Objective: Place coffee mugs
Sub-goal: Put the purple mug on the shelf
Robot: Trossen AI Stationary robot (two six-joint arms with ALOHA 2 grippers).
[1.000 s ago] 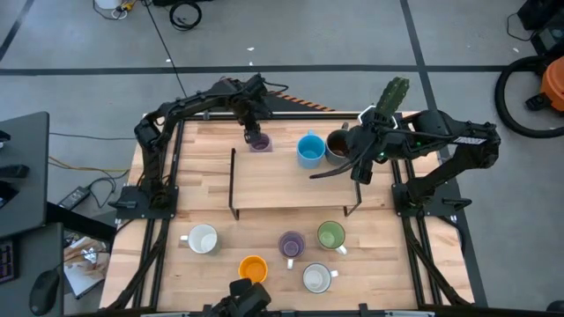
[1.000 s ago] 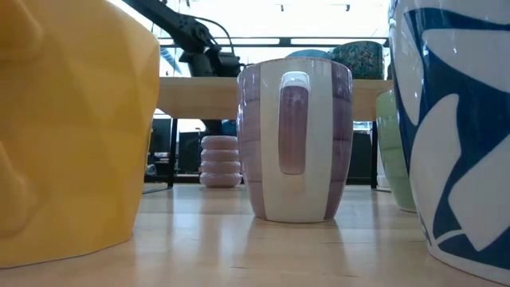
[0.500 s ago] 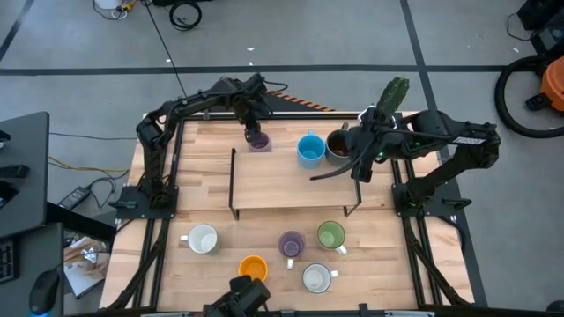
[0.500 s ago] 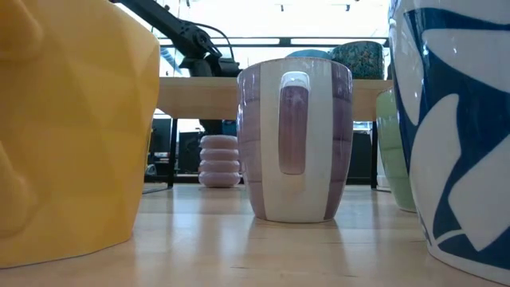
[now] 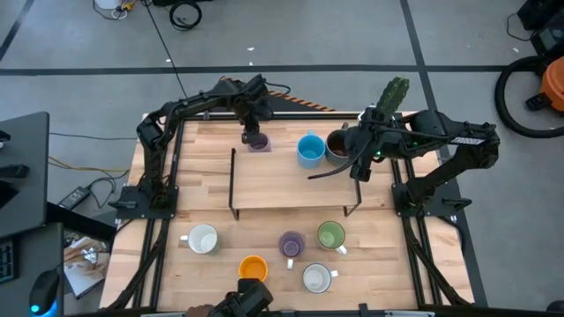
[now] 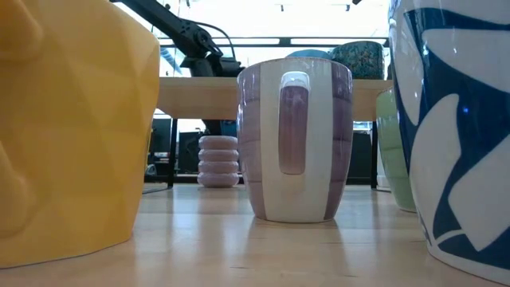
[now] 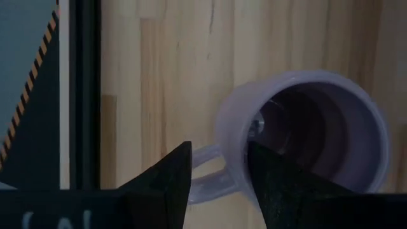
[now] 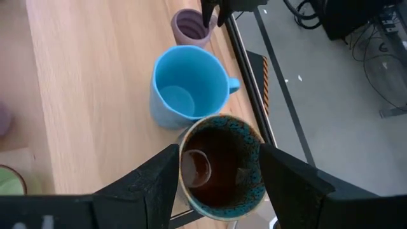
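Note:
A lavender mug [image 5: 257,142] [image 7: 305,133] stands upright on the table near the far edge, and shows below the shelf board in the low view [image 6: 219,159]. My left gripper [image 5: 254,123] [image 7: 219,149] hovers open over it, its fingers on either side of the handle [image 7: 206,168]. The dark brown mug [image 5: 337,145] [image 8: 219,168] with a teal rim sits beside the blue mug [image 5: 309,151] [image 8: 187,89]. In the low view the brown mug's top [image 6: 358,57] shows above the shelf board. My right gripper [image 5: 351,150] [image 8: 219,149] is part open near it. My right gripper hovers near the dark brown mug with nothing between its two fingers [image 8: 159,175]. It comes from the table's right side, slanting down. The mug is upright; its base is hidden.
A wooden shelf on black legs [image 5: 291,187] fills the table's middle. Near the front edge stand a white mug [image 5: 203,239], an orange mug [image 5: 253,269], a lavender mug [image 5: 292,244], a green mug [image 5: 331,235] and another white mug [image 5: 316,278]. A cactus planter [image 5: 392,95] stands at the far right.
My left arm has shifted a little above the lavender mug, which stays standing on the table. My right gripper and the brown mug have kept still.

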